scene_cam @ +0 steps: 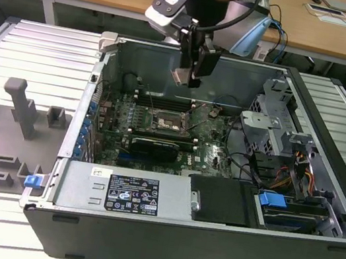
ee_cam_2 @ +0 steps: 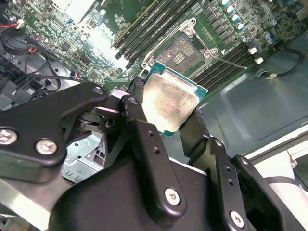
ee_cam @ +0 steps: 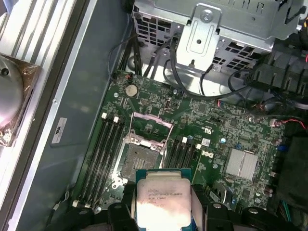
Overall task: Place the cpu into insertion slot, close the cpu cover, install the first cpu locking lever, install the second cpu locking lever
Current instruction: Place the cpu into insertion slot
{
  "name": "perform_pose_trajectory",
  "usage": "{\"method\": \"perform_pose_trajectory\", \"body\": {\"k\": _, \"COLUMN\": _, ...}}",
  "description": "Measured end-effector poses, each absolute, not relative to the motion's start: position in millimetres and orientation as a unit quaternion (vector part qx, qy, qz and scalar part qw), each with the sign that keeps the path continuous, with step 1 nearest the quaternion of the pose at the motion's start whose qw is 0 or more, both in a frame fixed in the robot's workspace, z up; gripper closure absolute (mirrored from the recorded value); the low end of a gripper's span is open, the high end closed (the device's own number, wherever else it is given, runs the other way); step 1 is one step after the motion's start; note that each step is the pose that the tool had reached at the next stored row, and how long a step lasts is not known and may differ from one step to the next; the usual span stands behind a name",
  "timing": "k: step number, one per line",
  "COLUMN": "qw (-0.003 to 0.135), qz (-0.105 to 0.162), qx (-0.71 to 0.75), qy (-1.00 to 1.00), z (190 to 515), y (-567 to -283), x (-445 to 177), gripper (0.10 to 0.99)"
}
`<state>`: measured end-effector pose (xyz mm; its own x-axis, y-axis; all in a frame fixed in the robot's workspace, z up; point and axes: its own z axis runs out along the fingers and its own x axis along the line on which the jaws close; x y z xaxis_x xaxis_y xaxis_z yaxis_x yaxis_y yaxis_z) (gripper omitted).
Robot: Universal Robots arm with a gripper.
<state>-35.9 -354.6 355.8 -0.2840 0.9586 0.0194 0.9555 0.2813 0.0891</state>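
Where the arm enters from the top of the exterior view, we see its wrist turned downward over the open computer case [scene_cam: 160, 241], with the end effector [scene_cam: 186, 71] hanging above the motherboard [scene_cam: 212, 153] and well clear of it. We note the fingers [ee_cam_2: 144, 139] clamped on two opposite edges of the cpu [ee_cam_2: 169, 102], one on each side; in both wrist views its pale metal top faces the camera. In the first wrist view the cpu [ee_cam: 162, 202] sits in the end effector [ee_cam: 162, 211] near the insertion slot [ee_cam: 139, 156] but apart from it. We find the slot's dark contact field exposed, and the cpu cover [ee_cam: 151, 126] lies off it on the side toward the coin cell [ee_cam: 130, 89]. Long black memory slots [ee_cam: 103, 149] run along both sides of the slot. Beyond the coin cell, black cables [ee_cam: 144, 57] drape from the metal drive cage [ee_cam: 226, 24]. In the exterior view a black card [scene_cam: 154, 146] lies just beside the slot [scene_cam: 164, 120], the power supply [scene_cam: 122, 191] lies along the near wall of the case, and grey fixtures [scene_cam: 22, 110] stand on the table [scene_cam: 34, 44] at the exterior view's left
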Motion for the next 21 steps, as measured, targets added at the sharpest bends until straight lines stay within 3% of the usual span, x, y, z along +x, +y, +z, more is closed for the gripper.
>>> {"method": "perform_pose_trajectory", "body": {"k": 21, "qw": 0.023, "qz": 0.039, "qx": 0.663, "qy": 0.748, "z": 327, "y": -355, "x": -36, "gripper": 0.545}}
